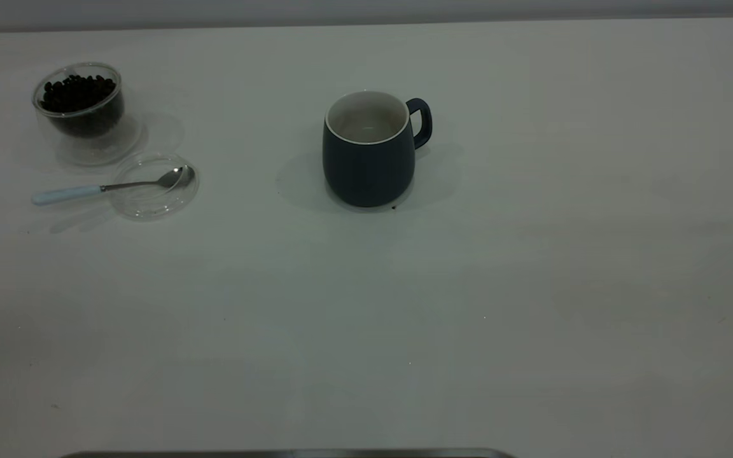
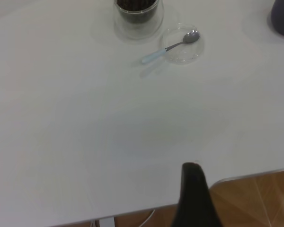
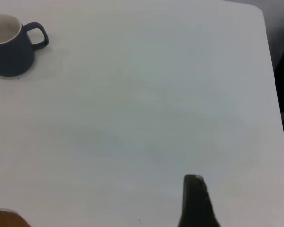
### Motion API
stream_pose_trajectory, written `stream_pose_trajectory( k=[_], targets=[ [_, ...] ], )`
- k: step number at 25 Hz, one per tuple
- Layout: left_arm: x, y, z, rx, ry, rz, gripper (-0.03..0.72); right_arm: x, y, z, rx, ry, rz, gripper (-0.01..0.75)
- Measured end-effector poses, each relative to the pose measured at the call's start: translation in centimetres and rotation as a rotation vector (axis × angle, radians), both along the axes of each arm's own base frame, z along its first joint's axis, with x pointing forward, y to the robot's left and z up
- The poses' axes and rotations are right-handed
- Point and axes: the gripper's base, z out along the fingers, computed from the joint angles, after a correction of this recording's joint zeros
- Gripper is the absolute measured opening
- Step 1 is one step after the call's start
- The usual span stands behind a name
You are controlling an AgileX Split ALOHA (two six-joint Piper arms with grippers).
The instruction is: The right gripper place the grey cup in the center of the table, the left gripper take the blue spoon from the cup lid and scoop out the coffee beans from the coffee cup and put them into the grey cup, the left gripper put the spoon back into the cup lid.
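Observation:
The grey cup (image 1: 369,149) stands upright near the middle of the table (image 1: 468,286), handle to the right; it also shows in the right wrist view (image 3: 9,52). At the far left the coffee cup (image 1: 80,108) holds coffee beans (image 1: 77,92). In front of it lies the cup lid (image 1: 153,186), with the blue spoon (image 1: 105,187) resting bowl-in and handle pointing left. Neither gripper shows in the exterior view. The left gripper (image 2: 191,170) hangs at the table's near edge, far from the blue spoon (image 2: 168,47). The right gripper (image 3: 194,182) is well away from the cup.
A wooden floor (image 2: 255,198) shows beyond the table edge by the left gripper. The table's rounded corner (image 3: 260,12) is in the right wrist view. A tiny dark speck (image 1: 394,207) lies at the mug's base.

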Motion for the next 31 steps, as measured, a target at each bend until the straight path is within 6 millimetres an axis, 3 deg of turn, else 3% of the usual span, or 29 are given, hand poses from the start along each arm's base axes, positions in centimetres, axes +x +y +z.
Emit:
stream_pose_trajectory(
  k=[9,17,31],
  targets=[
    [0.07,0.07,-0.15,-0.005,0.006,0.014,0.592,0.0,0.0,0.0,0.0,0.0,0.0,0.462],
    [0.09,0.87,-0.17,-0.036,0.008,0.153,0.592,0.0,0.0,0.0,0.0,0.0,0.0,0.462],
    [0.09,0.87,-0.17,-0.039,0.008,0.155,0.592,0.0,0.0,0.0,0.0,0.0,0.0,0.462]
  ],
)
